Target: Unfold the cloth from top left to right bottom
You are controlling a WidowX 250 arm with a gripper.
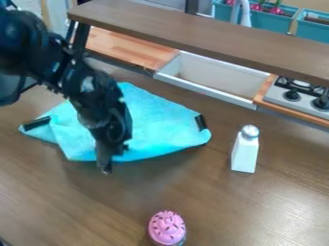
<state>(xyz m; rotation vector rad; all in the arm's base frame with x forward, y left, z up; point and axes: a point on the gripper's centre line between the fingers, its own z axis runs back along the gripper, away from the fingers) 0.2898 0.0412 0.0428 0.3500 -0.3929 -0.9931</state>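
Note:
The black gripper hangs down from the upper left, with its tip just past the front edge of the cloth. Whether its fingers are apart I cannot tell. Behind and to both sides of it lies the turquoise cloth on the brown table, with a folded-over part at its left. Black patches mark the cloth's left corner and its right side. The arm hides part of the cloth's middle, and contact between gripper and cloth is unclear.
A white bottle with a silver top stands right of the cloth. A pink-topped cupcake toy is near the front edge. Behind the cloth are a white sink, a stove and a raised brown shelf.

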